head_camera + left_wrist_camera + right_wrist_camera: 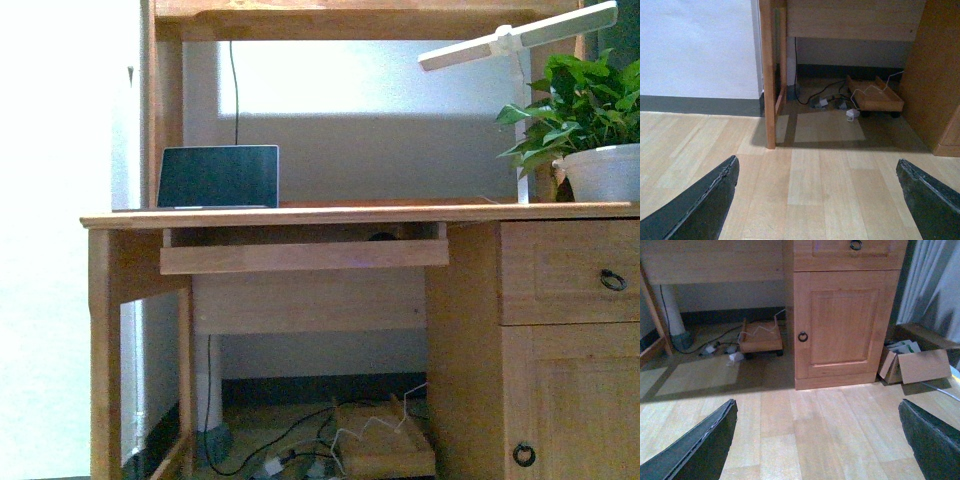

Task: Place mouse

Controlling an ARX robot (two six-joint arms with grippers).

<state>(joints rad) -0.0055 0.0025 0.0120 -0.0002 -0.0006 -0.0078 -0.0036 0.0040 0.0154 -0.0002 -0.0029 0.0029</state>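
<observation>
A: What about the left gripper?
B: Its fingers are spread wide with nothing between them, only floorboards below.
A: And the desk?
B: A laptop stands open at the left end. At four o'clock from it, the mouse shows as a dark hump on the pull-out tray, mostly hidden by its front rail. At three o'clock there's a potted plant.
A: Right gripper?
B: Likewise splayed and empty.

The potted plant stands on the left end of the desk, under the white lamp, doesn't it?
No. The potted plant stands on the right end of the desk, under the white lamp; the front view shows it.
</observation>
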